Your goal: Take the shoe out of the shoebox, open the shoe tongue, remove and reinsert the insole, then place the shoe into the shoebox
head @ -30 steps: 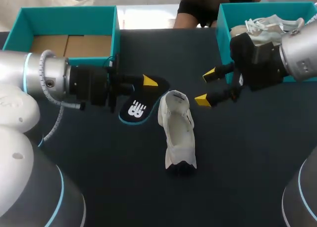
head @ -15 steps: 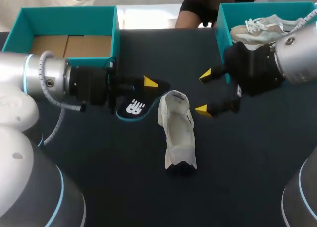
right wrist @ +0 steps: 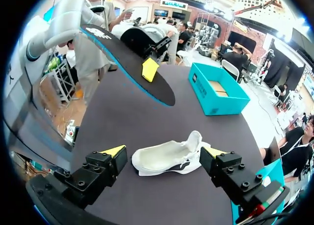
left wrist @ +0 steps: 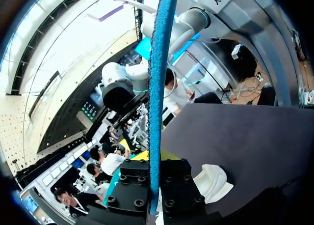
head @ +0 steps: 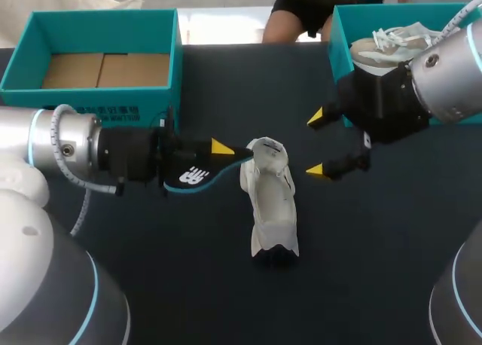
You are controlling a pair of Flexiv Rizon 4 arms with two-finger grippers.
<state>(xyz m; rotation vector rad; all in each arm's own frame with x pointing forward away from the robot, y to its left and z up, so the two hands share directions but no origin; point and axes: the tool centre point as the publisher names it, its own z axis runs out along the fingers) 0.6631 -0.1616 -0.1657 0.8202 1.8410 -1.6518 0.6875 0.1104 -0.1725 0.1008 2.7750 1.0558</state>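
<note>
A white shoe lies on the dark table, its dark toe toward the front edge and its opening toward the back. My left gripper is shut on a black insole with a teal rim, held above the table just left of the shoe's opening. In the left wrist view the insole stands edge-on between the fingers, with the shoe beyond. My right gripper hangs open to the right of the shoe's opening. In the right wrist view the shoe lies under that gripper, the insole beyond it.
An open teal shoebox with a cardboard floor stands at the back left. A second teal box at the back right holds another pale shoe. The first box also shows beyond the shoe in the right wrist view.
My left gripper has brought the insole forward and turned it more on edge, its tip now at the shoe's opening. The right gripper has shifted slightly toward the front, still open.
</note>
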